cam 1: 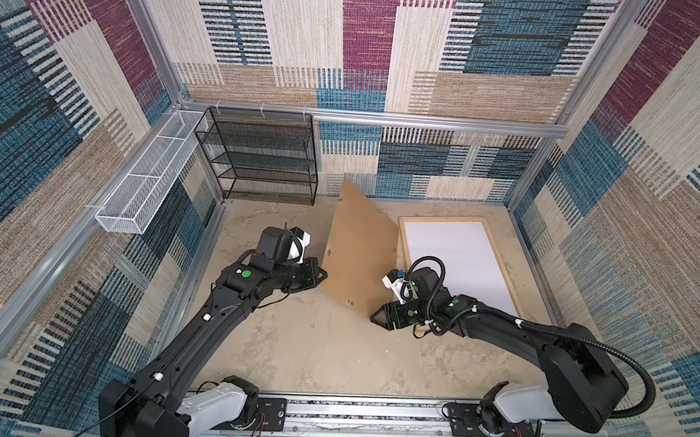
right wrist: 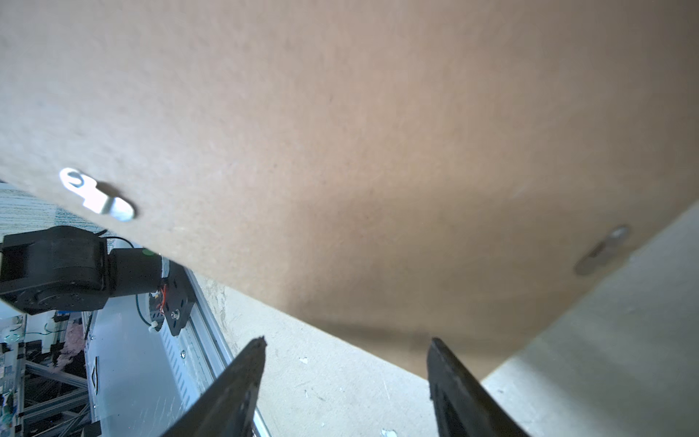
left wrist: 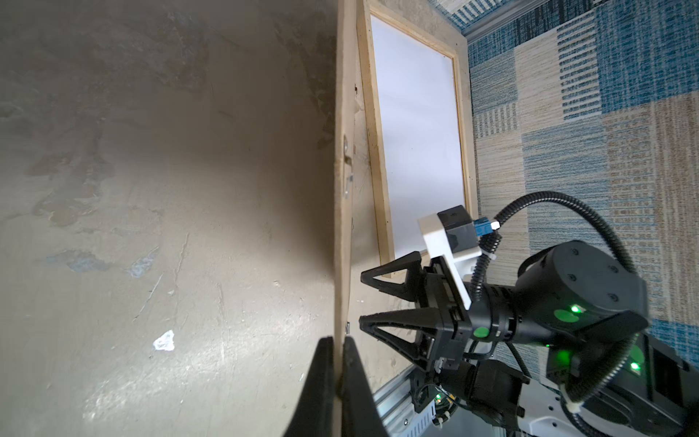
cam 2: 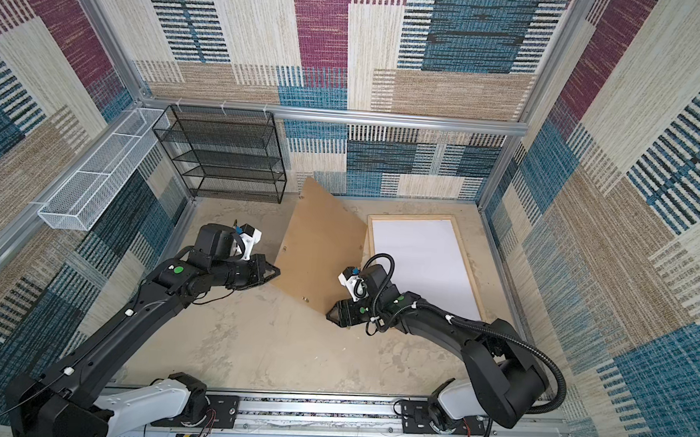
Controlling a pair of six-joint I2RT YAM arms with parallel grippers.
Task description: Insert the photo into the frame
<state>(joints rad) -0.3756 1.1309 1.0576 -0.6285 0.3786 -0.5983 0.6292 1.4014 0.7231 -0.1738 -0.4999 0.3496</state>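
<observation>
**While the Left Jaws Pinch the Board, the Frame Lies Flat Beyond**

Where the rail (cam 1: 369, 412) runs along the near edge of the desk (cam 1: 311, 350), we see both arms rooted on it and stretched inward. Nearest, at the end of the right arm (cam 1: 500, 324), the right jaws stand open. Their tips sit just beside the lower corner of the brown backing board (cam 1: 359, 249). The right wrist view shows that corner beyond the gap, and we cannot tell whether anything touches.

Farther in, at the end of the left arm (cam 1: 209, 315), the left jaws are closed on the board's left edge. In the left wrist view we see the thin edge pinched between them. The board stands tilted up on edge, with small metal clips (right wrist: 96, 196) near its border.

Just beyond it on the right lies the frame (cam 1: 440, 219), flat on the desk, pale wood around a plain white sheet (cam 1: 458, 259). Whether that sheet is the photo turned face down we cannot tell.

Against the far wall stands a black mesh shelf (cam 1: 260, 156), with a white wire basket (cam 1: 146, 182) on the left wall.
</observation>
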